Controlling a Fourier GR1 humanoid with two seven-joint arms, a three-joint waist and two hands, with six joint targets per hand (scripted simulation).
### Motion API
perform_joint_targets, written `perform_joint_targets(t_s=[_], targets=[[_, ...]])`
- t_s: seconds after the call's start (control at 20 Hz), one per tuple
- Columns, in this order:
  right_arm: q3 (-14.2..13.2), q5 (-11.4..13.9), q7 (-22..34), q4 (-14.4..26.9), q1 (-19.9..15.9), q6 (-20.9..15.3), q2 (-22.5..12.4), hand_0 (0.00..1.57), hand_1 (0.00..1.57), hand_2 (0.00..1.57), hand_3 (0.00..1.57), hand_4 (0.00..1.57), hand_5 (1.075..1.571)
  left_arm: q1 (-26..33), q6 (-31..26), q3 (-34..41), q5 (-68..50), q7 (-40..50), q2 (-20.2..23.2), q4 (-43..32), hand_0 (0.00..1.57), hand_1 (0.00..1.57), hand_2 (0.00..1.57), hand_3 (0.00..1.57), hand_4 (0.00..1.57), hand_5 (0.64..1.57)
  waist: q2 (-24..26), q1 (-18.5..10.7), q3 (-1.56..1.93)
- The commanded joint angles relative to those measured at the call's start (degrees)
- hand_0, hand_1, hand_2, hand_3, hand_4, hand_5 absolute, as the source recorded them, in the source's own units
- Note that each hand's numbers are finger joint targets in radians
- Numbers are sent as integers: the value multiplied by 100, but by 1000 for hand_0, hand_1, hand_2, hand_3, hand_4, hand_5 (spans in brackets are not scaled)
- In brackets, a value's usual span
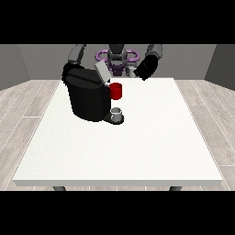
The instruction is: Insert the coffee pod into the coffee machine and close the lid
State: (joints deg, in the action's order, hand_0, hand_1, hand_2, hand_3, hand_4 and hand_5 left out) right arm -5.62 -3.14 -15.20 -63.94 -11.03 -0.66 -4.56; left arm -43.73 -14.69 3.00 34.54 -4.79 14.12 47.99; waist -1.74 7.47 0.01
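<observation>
The black coffee machine [87, 98] stands on the table's left half. Its grey lid [101, 71] is tilted up and open. A red round pod holder [116, 91] sticks out of the machine's right side, and a small grey cup [117, 112] sits on the base below it. The hand at the view's right [146, 68] hovers above the table's far edge, right of the lid. Its fingers are curled on a small pale coffee pod [131, 71]. The hand at the view's left [68, 70] is mostly hidden behind the machine's top left corner.
The white table [137, 147] stretches wide towards the camera in front of the machine and to its right. The robot's torso [117, 57] stands behind the far edge. Grey wood floor surrounds the table.
</observation>
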Motion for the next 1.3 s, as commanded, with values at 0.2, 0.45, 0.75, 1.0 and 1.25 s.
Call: perform_joint_targets(t_s=[0.2,0.45,0.75,1.0,1.25], targets=[[-180,-138,-107,223,-55,21,-29,0,0,0,0,178,1571,-637,-251,249,-352,666,-223,346,1346,1346,1432,1391,655,1571,-1,-80,0],[1,-130,-233,-204,-132,264,-66,0,0,0,0,240,1571,-979,124,567,-322,583,67,-85,1381,1381,1409,1249,600,1571,-606,481,-1],[-87,-174,-627,-55,-675,614,-349,0,0,0,0,136,1571,-1692,125,888,-492,703,383,-247,1469,1469,1473,1358,639,1571,-1296,567,0],[-216,-277,-701,447,-799,854,-462,0,0,0,0,0,1571,-1822,127,783,-506,964,190,-213,1459,1459,1456,1381,604,1571,-1193,301,3],[-161,-366,-666,213,-960,1081,-504,0,0,0,0,301,1571,-2139,138,1128,-675,729,663,-540,1452,1452,1483,1390,595,1571,-1565,646,0]])
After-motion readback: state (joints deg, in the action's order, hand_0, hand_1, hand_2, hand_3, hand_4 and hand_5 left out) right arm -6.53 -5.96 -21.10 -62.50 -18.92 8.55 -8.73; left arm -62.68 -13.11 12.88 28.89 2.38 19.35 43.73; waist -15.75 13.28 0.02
